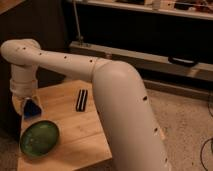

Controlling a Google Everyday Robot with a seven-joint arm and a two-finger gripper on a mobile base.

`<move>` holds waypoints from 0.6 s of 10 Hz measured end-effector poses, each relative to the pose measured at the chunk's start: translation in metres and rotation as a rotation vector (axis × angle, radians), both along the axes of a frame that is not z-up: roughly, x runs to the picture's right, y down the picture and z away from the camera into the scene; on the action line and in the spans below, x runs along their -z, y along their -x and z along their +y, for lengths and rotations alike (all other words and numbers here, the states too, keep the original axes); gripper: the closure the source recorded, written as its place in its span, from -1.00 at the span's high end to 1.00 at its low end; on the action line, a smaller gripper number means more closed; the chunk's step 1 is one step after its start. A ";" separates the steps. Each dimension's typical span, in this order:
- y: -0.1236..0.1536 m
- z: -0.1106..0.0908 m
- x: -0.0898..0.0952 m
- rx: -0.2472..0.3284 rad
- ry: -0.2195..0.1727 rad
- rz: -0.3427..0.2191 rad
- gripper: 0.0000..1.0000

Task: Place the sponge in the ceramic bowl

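Note:
My gripper (30, 109) hangs at the far left of the wooden table (75, 130), below the white wrist. It is opening around the sponge (33, 108), a small dark blue chunk showing between the fingers. The ceramic bowl (40, 139), wide, green and glossy, sits on the table's front left corner, just below and slightly right of the gripper. The sponge is above the bowl's far rim and does not touch it.
A flat black block with a white stripe (81, 99) lies near the middle of the table. My thick white arm (125, 100) crosses the table's right side. A dark cabinet stands behind the table to the left, and speckled floor lies to the right.

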State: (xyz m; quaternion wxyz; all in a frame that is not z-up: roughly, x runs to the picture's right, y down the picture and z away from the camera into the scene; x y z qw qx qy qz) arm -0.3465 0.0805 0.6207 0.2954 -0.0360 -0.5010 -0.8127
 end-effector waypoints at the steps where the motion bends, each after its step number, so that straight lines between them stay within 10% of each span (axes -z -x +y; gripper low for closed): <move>1: -0.006 0.003 -0.004 -0.017 -0.067 0.027 0.40; 6: -0.013 0.016 -0.012 -0.107 -0.087 -0.008 0.60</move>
